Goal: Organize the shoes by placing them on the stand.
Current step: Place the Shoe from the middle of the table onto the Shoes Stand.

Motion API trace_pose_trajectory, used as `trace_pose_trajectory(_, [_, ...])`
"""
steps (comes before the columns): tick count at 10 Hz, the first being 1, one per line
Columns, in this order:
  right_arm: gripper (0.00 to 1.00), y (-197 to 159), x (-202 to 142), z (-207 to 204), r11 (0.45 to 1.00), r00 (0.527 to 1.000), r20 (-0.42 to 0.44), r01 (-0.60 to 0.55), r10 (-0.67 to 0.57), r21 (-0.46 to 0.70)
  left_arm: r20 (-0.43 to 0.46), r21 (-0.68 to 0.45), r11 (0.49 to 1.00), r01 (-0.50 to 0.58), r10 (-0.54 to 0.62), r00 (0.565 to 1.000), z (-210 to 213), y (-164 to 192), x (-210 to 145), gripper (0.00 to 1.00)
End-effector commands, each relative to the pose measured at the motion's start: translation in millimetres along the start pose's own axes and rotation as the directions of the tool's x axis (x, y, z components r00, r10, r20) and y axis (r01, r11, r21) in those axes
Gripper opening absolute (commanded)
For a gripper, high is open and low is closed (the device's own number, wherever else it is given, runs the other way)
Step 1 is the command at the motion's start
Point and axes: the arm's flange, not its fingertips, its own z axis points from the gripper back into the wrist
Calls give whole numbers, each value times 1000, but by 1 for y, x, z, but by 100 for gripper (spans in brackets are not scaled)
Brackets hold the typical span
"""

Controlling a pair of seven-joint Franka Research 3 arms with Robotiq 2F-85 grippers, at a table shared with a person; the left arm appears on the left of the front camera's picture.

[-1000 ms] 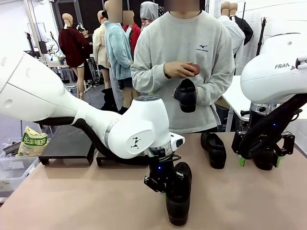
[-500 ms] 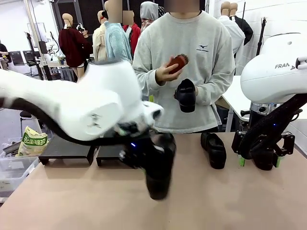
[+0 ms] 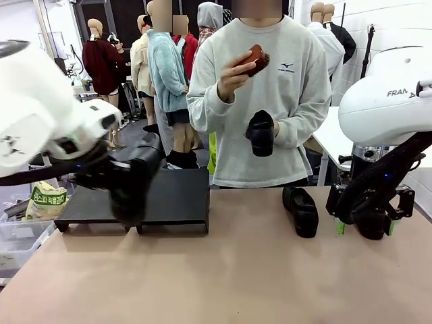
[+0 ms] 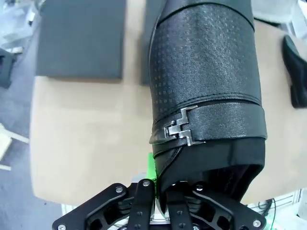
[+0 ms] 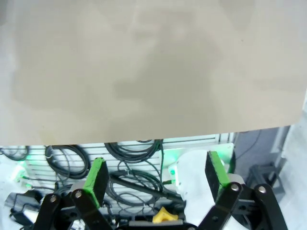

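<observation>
Left pincer (image 4: 158, 175) gripping shoe (image 4: 206, 86) | right pincer (image 5: 156, 177) spread | tan table (image 3: 236, 283) | black stand (image 3: 175, 196)

Right gripper (image 5: 156, 165) being held with jaws spread wide, nothing being gripped between green pads (image 5: 97, 179). Bare tan table (image 5: 153, 72) being viewed beyond fingers, its edge being seen just above fingertips in picture. Dark cables (image 5: 134, 158) being seen looped below that edge. White rounded body (image 5: 192, 184), possibly robot base, being partly hidden behind one finger. Small yellow piece (image 5: 164, 215) being glimpsed low between fingers.
</observation>
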Motion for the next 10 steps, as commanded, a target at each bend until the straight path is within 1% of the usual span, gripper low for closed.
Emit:
trace_pose_trajectory(1, [100,2,-1,-1,1000,1000,-3,6,-6,2,60,39,999,-17,15,998,23,38,1,0])
trace_pose_trajectory(2, [100,2,-1,-1,1000,1000,-3,6,-6,2,53,-2,1000,4,-4,999,33,51,2,0])
trace_pose_trajectory(3, [100,2,-1,-1,1000,1000,-3,6,-6,2,72,-82,995,-53,59,996,39,42,-9,0])
trace_pose_trajectory(4, [100,2,-1,-1,1000,1000,-3,6,-6,2,41,17,1000,-20,19,999,26,40,11,0])
trace_pose_trajectory(6, [100,2,-1,-1,1000,1000,-3,6,-6,2,41,17,1000,-20,19,999,26,40,11,0])
trace_pose_trajectory(7, [100,2,-1,-1,1000,1000,-3,6,-6,2,47,4,999,-33,33,998,33,43,9,0])
trace_pose_trajectory(8, [100,2,-1,-1,1000,1000,-3,6,-6,2,82,60,998,-16,11,997,22,45,12,0])
trace_pose_trajectory(9, [100,2,-1,-1,1000,1000,-3,6,-6,2,144,27,996,-84,80,986,14,65,31,0])
trace_pose_trajectory(10, [100,2,-1,-1,1000,1000,-3,6,-6,2,169,27,993,-115,109,980,9,95,50,0])
